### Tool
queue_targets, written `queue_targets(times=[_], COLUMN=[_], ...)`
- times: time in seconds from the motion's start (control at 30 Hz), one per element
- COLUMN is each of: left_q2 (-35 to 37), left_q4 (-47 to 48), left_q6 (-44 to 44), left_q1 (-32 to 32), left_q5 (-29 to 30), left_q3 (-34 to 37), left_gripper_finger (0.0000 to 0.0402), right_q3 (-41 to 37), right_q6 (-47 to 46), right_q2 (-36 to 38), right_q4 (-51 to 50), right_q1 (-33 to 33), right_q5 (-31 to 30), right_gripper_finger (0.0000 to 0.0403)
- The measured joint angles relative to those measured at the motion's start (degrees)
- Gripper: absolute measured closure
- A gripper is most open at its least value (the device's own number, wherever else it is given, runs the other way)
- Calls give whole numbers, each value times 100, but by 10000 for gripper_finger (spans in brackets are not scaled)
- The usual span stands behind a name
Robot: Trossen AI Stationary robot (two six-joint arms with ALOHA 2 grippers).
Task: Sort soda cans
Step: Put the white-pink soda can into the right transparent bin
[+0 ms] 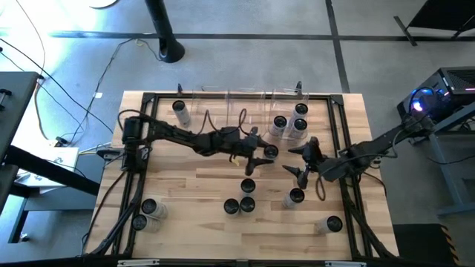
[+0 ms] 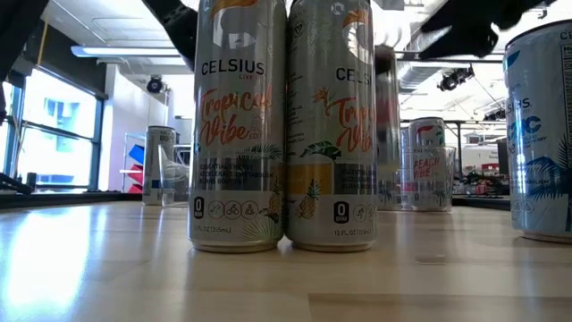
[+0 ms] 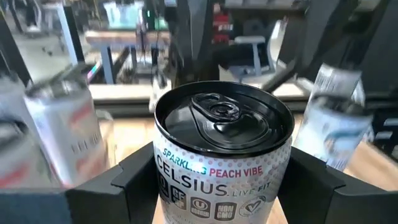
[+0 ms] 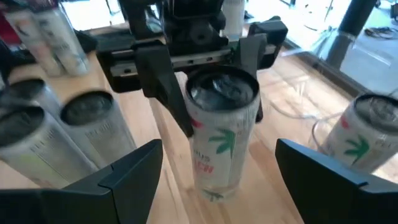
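1. Right now, our left pincer (image 1: 269, 153) clamps a slim pale silver-white aluminium can with a dark round top, labelled "Sparkling Peach Vibe" (image 3: 222, 155), one finger on each side of the can's body just under the rim.
2. We see that can near the middle of the light wooden counter (image 1: 200, 189), just in front of the clear rectangular plastic bins (image 1: 237, 104) along the far edge.
3. Our right pincer (image 1: 303, 161) hovers just beside it with its fingers spread wide and nothing between them.
4. Other cans stand in the right-hand bin (image 1: 289, 124), beside the left-hand bin (image 1: 179, 108), and loose on the near half of the counter (image 1: 239, 202).
5. We judge the can smooth, slippery and thin-walled, so it may dent under a hard squeeze; its weight we cannot tell.
6. We would keep the grip across the upper body, square and level, so the tall can does not swing or tip.
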State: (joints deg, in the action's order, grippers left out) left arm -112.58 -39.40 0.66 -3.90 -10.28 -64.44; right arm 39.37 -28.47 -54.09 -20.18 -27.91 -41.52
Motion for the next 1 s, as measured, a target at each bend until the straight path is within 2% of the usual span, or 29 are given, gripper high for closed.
queue_targets(times=[0.3,0.57,1.0], left_q2=[-331,-349,-340], left_q4=[19,81,261], left_q6=[-205,-243,-309], left_q1=[3,17,11], left_q5=[120,227,117], left_q3=[-23,-18,-23], left_gripper_finger=[138,116,110], right_q3=[-206,-207,-207], right_q6=[-267,-273,-230], right_q2=[-384,-583,-599], right_q4=[153,278,397], right_q1=[24,64,81], right_q5=[-323,-291,-290], right_gripper_finger=[96,96,96])
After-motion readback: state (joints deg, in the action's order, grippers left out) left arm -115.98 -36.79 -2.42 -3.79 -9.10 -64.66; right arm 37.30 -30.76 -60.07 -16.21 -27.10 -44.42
